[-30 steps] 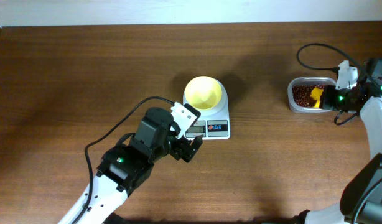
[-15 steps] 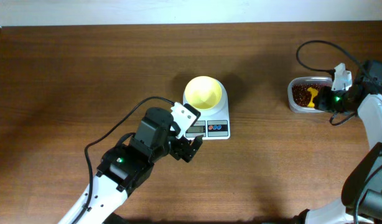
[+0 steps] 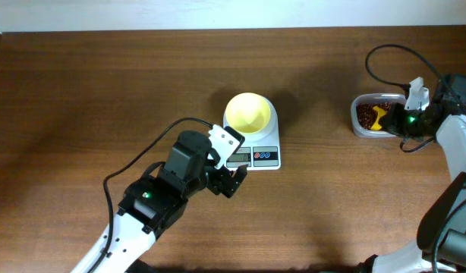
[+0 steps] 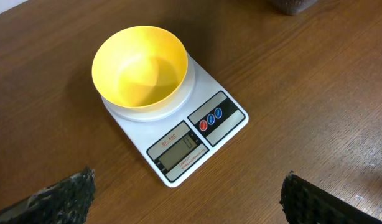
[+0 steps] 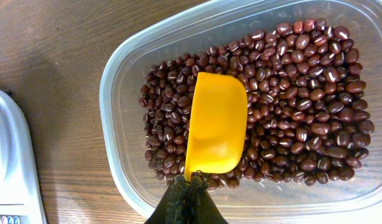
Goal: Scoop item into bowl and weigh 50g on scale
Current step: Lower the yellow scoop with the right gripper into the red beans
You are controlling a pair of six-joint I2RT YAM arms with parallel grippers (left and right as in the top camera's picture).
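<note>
The dark red-brown beans fill a clear plastic tub at the table's right. My right gripper is shut on the handle of a yellow scoop, which lies bottom up on the beans; in the overhead view the gripper is at the tub's right end. The empty pale yellow bowl stands on the white scale at the table's middle. My left gripper is open and empty just in front of the scale.
A black cable loops behind the tub. The scale's display and its red and blue buttons face my left gripper. Bare wooden table lies to the left and along the front.
My right gripper has moved slightly to the left along the tub and the scoop has shifted on the beans. The left arm has not moved.
</note>
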